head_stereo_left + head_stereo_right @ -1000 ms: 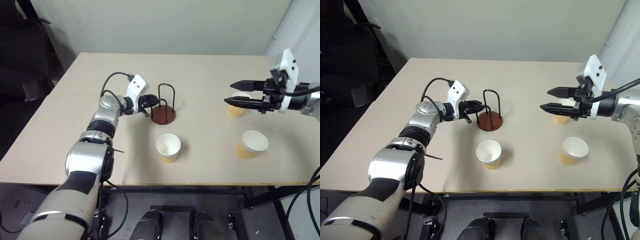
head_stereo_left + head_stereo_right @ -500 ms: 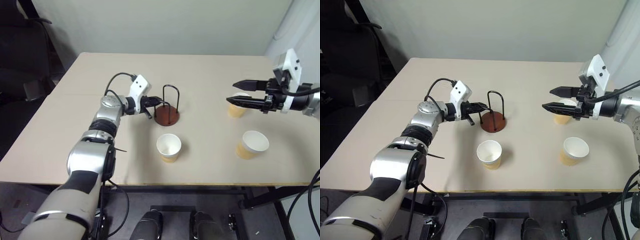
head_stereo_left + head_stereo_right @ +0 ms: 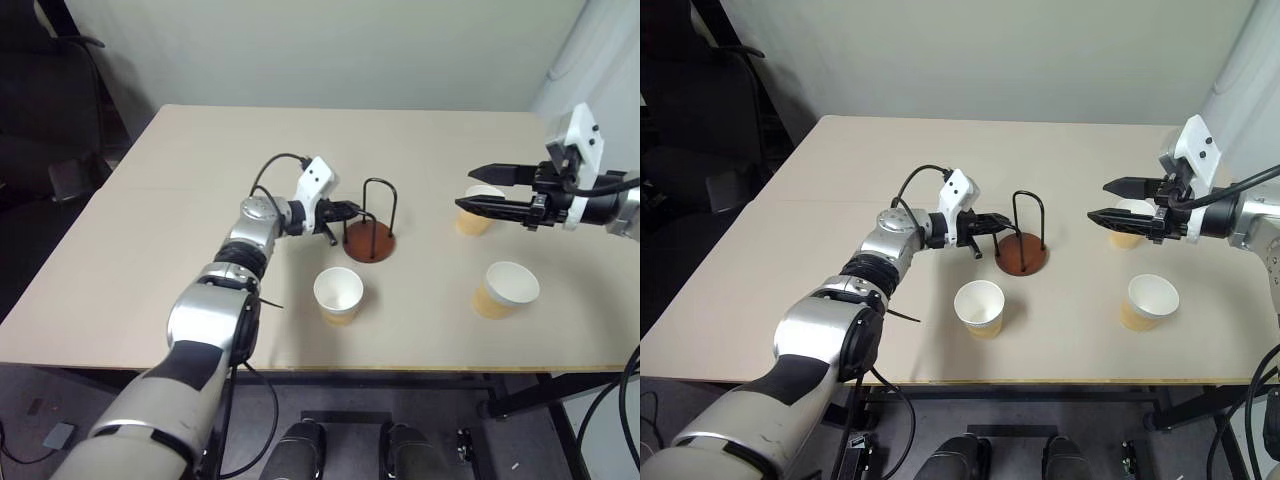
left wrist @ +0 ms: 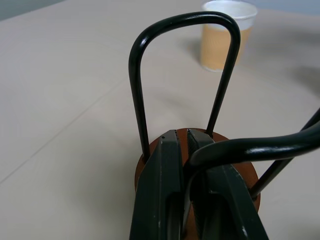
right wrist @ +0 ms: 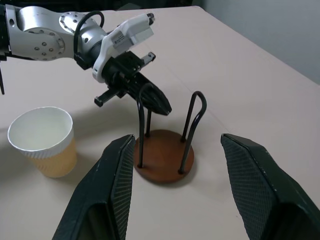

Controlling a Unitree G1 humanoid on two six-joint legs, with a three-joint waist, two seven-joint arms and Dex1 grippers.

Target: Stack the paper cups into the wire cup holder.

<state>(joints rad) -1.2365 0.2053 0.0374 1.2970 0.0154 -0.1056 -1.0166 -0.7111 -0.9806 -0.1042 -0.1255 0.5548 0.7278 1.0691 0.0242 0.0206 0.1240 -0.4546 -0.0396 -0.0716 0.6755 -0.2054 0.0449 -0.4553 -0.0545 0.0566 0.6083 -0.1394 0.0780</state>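
The wire cup holder (image 3: pixel 370 241), a reddish-brown disc with black wire loops, stands upright at the table's middle. My left gripper (image 3: pixel 345 210) is shut on the loop nearest it, as the left wrist view shows (image 4: pixel 180 137). Three paper cups stand upright on the table: one (image 3: pixel 337 294) in front of the holder, one (image 3: pixel 505 288) at the front right, one (image 3: pixel 477 214) farther back on the right. My right gripper (image 3: pixel 468 187) hovers open above and just left of that far cup, pointing towards the holder (image 5: pixel 162 165), with nothing between its fingers.
The tan table (image 3: pixel 150 230) runs wide to the left and back. A dark chair (image 3: pixel 50 90) stands off the table's left side. The front table edge lies just in front of the two near cups.
My left gripper has slid right, dragging the wire cup holder with it towards the table's middle. The right gripper and the cups have kept still.
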